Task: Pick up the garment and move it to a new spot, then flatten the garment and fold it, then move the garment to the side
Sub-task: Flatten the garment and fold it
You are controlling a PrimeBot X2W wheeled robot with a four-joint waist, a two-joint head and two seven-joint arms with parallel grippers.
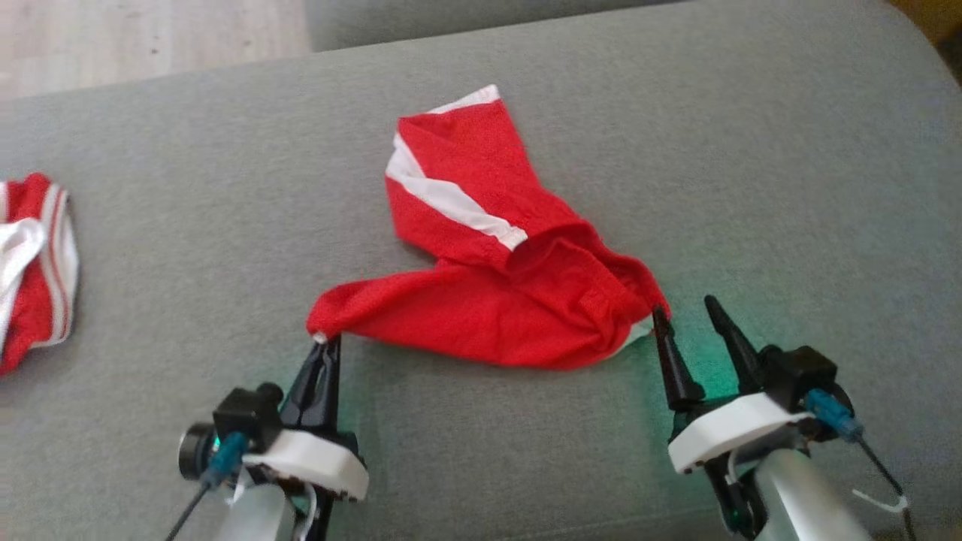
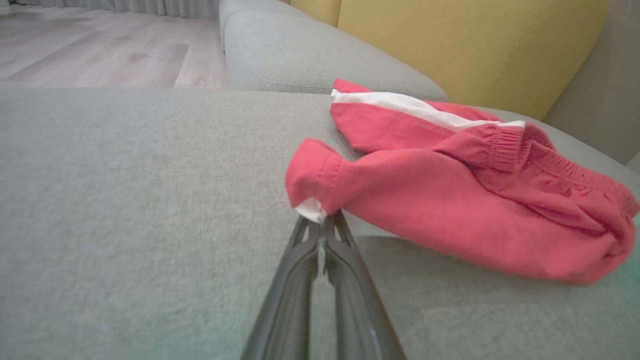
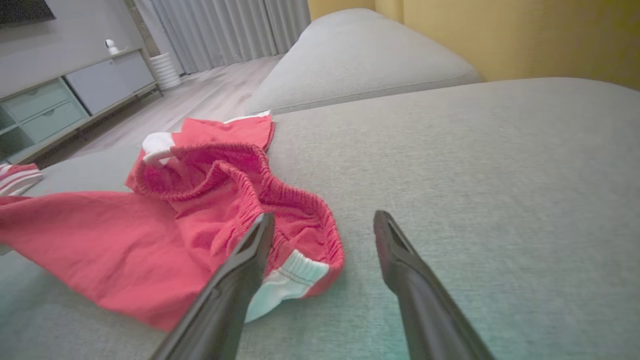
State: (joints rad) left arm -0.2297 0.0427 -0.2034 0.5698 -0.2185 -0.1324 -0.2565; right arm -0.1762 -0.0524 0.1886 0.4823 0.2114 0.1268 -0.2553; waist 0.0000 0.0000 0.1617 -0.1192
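**While one corner is pinched, the waistband waits**

Since the shorts (image 1: 496,300) are thin, limp cloth, they should weigh almost nothing, sag wherever they are not held, and slide easily over the grey sofa (image 1: 188,150). Nothing about them looks breakable. They lie crumpled in the middle of the cushion, one leg thrown to the far side and the other stretched left.

The left gripper (image 1: 328,342) has its jaws closed on the near-left hem corner. The right gripper (image 1: 685,306) stands with jaws apart and holds nothing. One of its fingers is at the edge of the bunched waistband, near right, though I cannot tell whether it touches. I judge the elastic waistband the best second hold. It is thicker than single cloth, and drawing it away from the pinched hem would spread the fabric.

The head view takes in a second red and white garment (image 1: 30,263), well apart at the left. The left wrist view shows white lining (image 2: 311,207) at the pinched hem. The right wrist view looks into the gathered waistband (image 3: 300,200) and shows a white patch (image 3: 285,285) beneath its rim.
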